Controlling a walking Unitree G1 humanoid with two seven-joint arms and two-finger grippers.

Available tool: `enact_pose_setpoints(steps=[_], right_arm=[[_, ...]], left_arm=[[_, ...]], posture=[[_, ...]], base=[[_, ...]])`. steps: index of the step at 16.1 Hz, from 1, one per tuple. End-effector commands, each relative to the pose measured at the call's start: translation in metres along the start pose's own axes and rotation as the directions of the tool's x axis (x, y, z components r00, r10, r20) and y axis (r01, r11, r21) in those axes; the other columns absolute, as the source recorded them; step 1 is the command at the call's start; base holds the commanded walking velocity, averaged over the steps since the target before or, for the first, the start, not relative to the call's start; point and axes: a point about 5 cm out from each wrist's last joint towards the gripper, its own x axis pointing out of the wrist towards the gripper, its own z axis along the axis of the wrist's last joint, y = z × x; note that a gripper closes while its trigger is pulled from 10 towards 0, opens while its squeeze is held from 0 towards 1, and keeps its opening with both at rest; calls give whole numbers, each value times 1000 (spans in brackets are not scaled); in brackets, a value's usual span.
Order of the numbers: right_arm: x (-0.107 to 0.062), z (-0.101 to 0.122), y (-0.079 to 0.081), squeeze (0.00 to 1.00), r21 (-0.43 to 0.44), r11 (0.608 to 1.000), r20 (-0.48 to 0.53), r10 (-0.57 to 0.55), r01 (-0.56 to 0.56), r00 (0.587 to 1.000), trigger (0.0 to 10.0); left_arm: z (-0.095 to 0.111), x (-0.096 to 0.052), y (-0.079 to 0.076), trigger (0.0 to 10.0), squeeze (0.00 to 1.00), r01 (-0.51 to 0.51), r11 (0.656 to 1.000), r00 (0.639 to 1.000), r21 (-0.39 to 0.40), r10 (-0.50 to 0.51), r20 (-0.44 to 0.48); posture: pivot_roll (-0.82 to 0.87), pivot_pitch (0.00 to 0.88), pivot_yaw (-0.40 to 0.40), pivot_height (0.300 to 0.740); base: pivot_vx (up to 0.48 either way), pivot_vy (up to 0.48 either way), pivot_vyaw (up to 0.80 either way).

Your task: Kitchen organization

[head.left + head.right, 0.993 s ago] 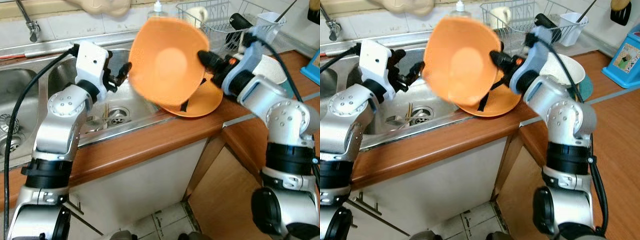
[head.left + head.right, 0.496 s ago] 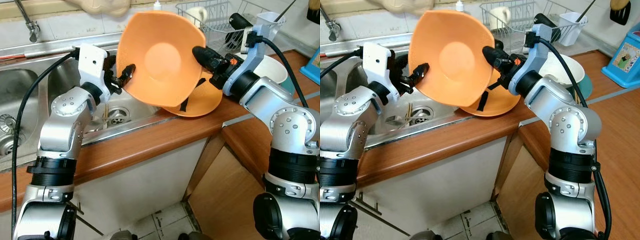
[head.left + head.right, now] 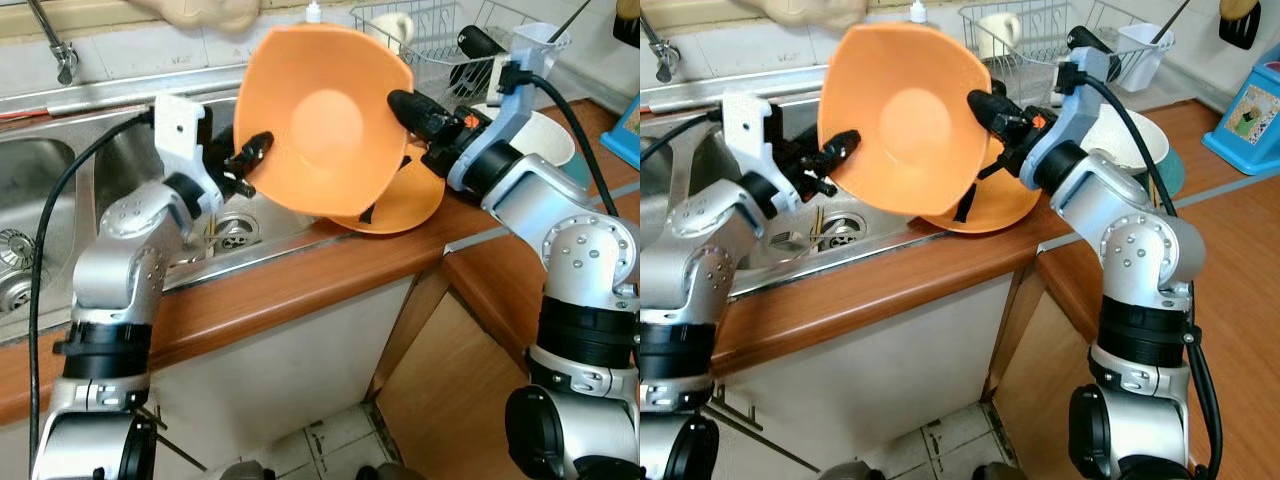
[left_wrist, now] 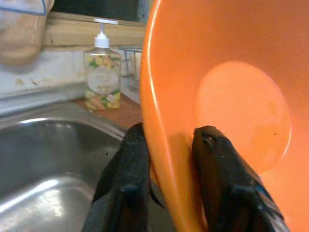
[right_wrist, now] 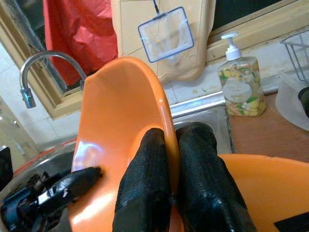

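An orange bowl [image 3: 325, 120] hangs tilted above the sink [image 3: 120, 160] edge, pinched by the right hand. The left hand [image 4: 166, 193] stands open around the bowl's rim on one side, one finger inside and one outside. The right hand [image 5: 171, 193] grips the opposite rim, its fingers closed tight on the thin wall. Just below the right hand, a second orange bowl [image 3: 405, 205] rests on the wooden counter [image 3: 300, 290], with a soap bottle [image 5: 239, 89] beyond it.

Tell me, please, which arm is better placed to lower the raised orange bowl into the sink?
Probably the right: the left tool stands open around the bowl rim on the sink side; the right tool pinches the far rim.
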Motion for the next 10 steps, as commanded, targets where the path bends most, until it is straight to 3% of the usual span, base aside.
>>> enact_pose_setpoints(steps=[1,4,5,6,8,10], right_arm=[[-2,7,7,0,-14,999,48,33,-32,998,0],[-2,7,7,0,-13,1000,49,29,-28,998,0],[-2,7,7,0,-15,1000,50,27,-27,998,2745],[-2,7,7,0,-17,1000,50,26,-25,998,3961],[-2,7,6,0,-27,999,49,22,-21,999,10000],[-2,7,5,0,-47,999,47,4,-1,999,10000]], left_arm=[[9,3,-8,0,0,52,999,998,-8,-52,39],[12,2,-8,0,0,62,998,997,-23,-61,46],[13,2,-9,0,0,64,998,997,-29,-62,51],[13,3,-9,0,0,64,997,997,-31,-63,51],[13,3,-10,0,0,64,997,997,-31,-63,50],[13,3,-9,0,0,55,998,997,-35,-53,57]], posture=[[-43,32,28,740],[-42,30,30,740],[-41,28,29,740],[-41,27,30,740],[-42,27,30,740],[-42,26,29,740]], base=[[0,0,0],[0,0,0],[0,0,0],[0,0,0],[0,0,0],[0,0,0]])
